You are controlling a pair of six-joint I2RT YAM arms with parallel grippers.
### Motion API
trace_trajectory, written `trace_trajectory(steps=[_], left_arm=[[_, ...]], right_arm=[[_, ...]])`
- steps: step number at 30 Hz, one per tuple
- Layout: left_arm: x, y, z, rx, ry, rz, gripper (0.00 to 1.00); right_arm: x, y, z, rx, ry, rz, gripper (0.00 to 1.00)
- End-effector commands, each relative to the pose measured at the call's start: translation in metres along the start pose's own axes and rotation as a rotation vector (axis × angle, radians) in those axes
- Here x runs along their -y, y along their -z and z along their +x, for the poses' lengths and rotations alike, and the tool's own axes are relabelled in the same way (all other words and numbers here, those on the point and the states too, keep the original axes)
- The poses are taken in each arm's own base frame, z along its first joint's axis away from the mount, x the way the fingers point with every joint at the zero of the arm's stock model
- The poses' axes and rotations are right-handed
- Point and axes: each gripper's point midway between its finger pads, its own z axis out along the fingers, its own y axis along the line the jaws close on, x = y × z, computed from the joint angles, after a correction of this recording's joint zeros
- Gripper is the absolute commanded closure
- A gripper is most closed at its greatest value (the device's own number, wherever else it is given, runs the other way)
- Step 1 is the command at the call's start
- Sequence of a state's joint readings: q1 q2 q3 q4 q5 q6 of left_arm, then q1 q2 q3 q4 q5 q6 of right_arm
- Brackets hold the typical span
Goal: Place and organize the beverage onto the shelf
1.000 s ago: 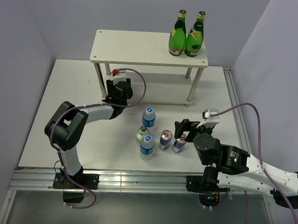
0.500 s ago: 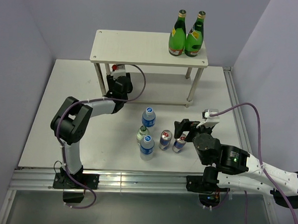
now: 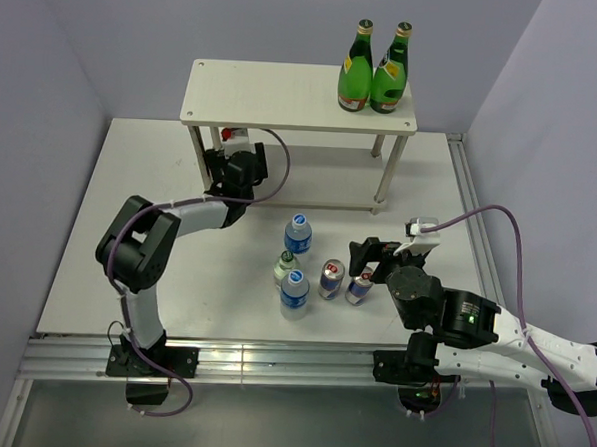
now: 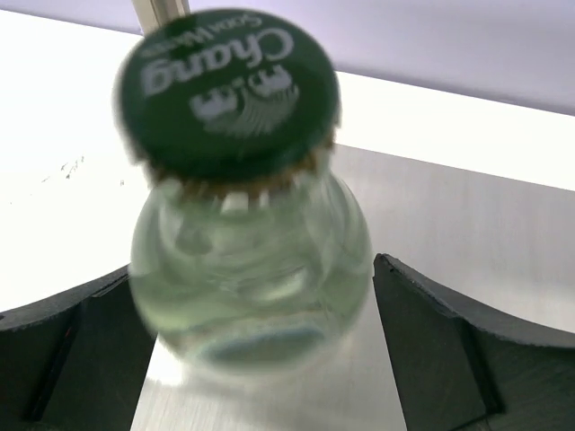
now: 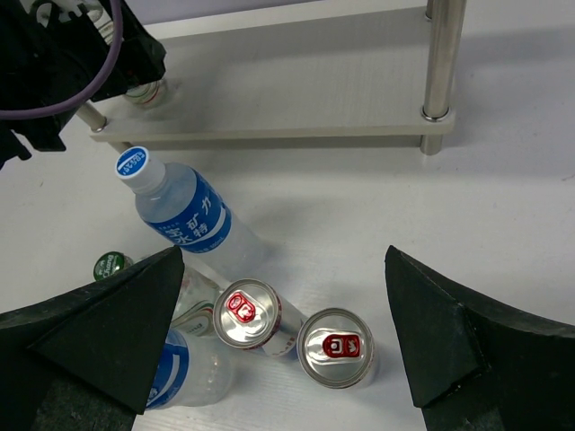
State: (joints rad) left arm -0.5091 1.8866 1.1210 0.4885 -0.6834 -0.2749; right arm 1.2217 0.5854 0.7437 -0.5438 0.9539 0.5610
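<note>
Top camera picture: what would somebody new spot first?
Probably the two green bottles standing side by side on the right end of the shelf, on its top board. Next comes the huddle of water bottles and cans on the table in front of the shelf. In the left wrist view, a clear bottle with a green cap fills the picture between the fingers of the left gripper.

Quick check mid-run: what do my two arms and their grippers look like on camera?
The left arm and right arm both have white links with black joints, each with a purple cable running along it. The right arm shows a small green light. The gripper fingers are matte black and wedge-shaped.
</note>
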Motion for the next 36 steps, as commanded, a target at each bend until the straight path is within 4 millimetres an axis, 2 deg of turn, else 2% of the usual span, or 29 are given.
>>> trace_trajectory(steps=[1, 3, 4, 5, 9, 10, 12, 13, 14, 16, 17, 18, 19, 20, 21, 22, 24, 26, 27, 29, 30, 32, 33, 34, 35, 36], left_arm=[[0.006, 0.025, -0.038, 0.057, 0.079, 0.041, 0.01], [0.005, 0.036, -0.047, 0.064, 0.095, 0.050, 0.01], [0.006, 0.043, -0.038, 0.037, 0.085, 0.052, 0.01], [0.005, 0.051, -0.047, 0.046, 0.098, 0.057, 0.01], [0.004, 0.077, -0.042, 0.007, 0.102, 0.069, 0.01], [0.006, 0.086, -0.036, -0.008, 0.099, 0.078, 0.01], [-0.002, 0.103, -0.037, -0.015, 0.090, 0.053, 0.01], [0.002, 0.116, -0.029, -0.028, 0.085, 0.057, 0.01], [-0.006, 0.127, -0.038, -0.008, 0.102, 0.029, 0.01], [-0.006, 0.154, -0.026, -0.037, 0.095, 0.036, 0.01], [-0.012, 0.168, -0.038, -0.020, 0.127, 0.036, 0.01], [-0.018, 0.178, -0.032, -0.042, 0.100, 0.034, 0.01], [-0.016, 0.195, -0.039, -0.041, 0.135, 0.065, 0.01], [-0.018, 0.203, -0.039, -0.052, 0.139, 0.077, 0.01], [-0.022, 0.216, -0.031, -0.079, 0.089, 0.080, 0.01], [-0.023, 0.228, -0.035, -0.085, 0.139, 0.099, 0.00], [-0.019, 0.251, -0.026, -0.107, 0.126, 0.147, 0.01], [-0.025, 0.272, -0.008, -0.129, 0.141, 0.157, 0.01], [-0.017, 0.290, 0.004, -0.135, 0.162, 0.200, 0.01], [-0.019, 0.308, 0.020, -0.149, 0.141, 0.222, 0.01], [-0.008, 0.332, 0.029, -0.167, 0.184, 0.285, 0.01], [-0.008, 0.350, 0.040, -0.134, 0.111, 0.312, 0.01], [-0.001, 0.376, 0.049, -0.132, 0.062, 0.395, 0.01], [0.011, 0.390, 0.057, -0.133, 0.129, 0.399, 0.01], [-0.006, 0.391, 0.064, -0.105, 0.007, 0.379, 0.01], [0.001, 0.409, 0.070, -0.131, 0.113, 0.404, 0.01]], right_arm=[[0.002, 0.002, -0.007, 0.026, -0.031, 0.010, 0.00], [0.003, 0.002, -0.008, 0.031, -0.035, 0.014, 0.00], [0.003, 0.002, -0.008, 0.030, -0.033, 0.013, 0.00], [0.003, 0.002, -0.009, 0.030, -0.033, 0.015, 0.00], [0.005, 0.003, -0.010, 0.034, -0.042, 0.018, 0.00], [0.005, 0.003, -0.010, 0.035, -0.045, 0.019, 0.00], [0.006, 0.003, -0.010, 0.036, -0.044, 0.021, 0.00], [0.006, 0.003, -0.010, 0.038, -0.047, 0.023, 0.00], [0.006, 0.003, -0.008, 0.037, -0.041, 0.025, 0.00], [0.006, 0.002, -0.008, 0.035, -0.037, 0.028, 0.00], [0.006, 0.002, -0.008, 0.033, -0.035, 0.031, 0.00], [0.006, 0.002, -0.007, 0.031, -0.033, 0.035, 0.00], [0.006, 0.002, -0.006, 0.028, -0.029, 0.035, 0.00], [0.006, 0.002, -0.008, 0.031, -0.034, 0.037, 0.00], [0.006, 0.002, -0.008, 0.031, -0.031, 0.039, 0.00], [0.007, 0.002, -0.008, 0.030, -0.032, 0.043, 0.00], [0.009, 0.003, -0.011, 0.037, -0.036, 0.044, 0.00], [0.010, 0.003, -0.011, 0.044, -0.039, 0.048, 0.00], [0.010, 0.003, -0.011, 0.044, -0.037, 0.049, 0.00], [0.011, 0.002, -0.010, 0.045, -0.032, 0.059, 0.00], [0.011, 0.001, -0.009, 0.043, -0.027, 0.061, 0.00], [0.012, 0.001, -0.009, 0.040, -0.023, 0.076, 0.00], [0.013, 0.001, -0.008, 0.037, -0.022, 0.080, 0.00], [0.013, 0.002, -0.008, 0.035, -0.023, 0.084, 0.00], [0.014, 0.002, -0.008, 0.034, -0.029, 0.081, 0.00], [0.013, 0.002, -0.008, 0.035, -0.031, 0.076, 0.00]])
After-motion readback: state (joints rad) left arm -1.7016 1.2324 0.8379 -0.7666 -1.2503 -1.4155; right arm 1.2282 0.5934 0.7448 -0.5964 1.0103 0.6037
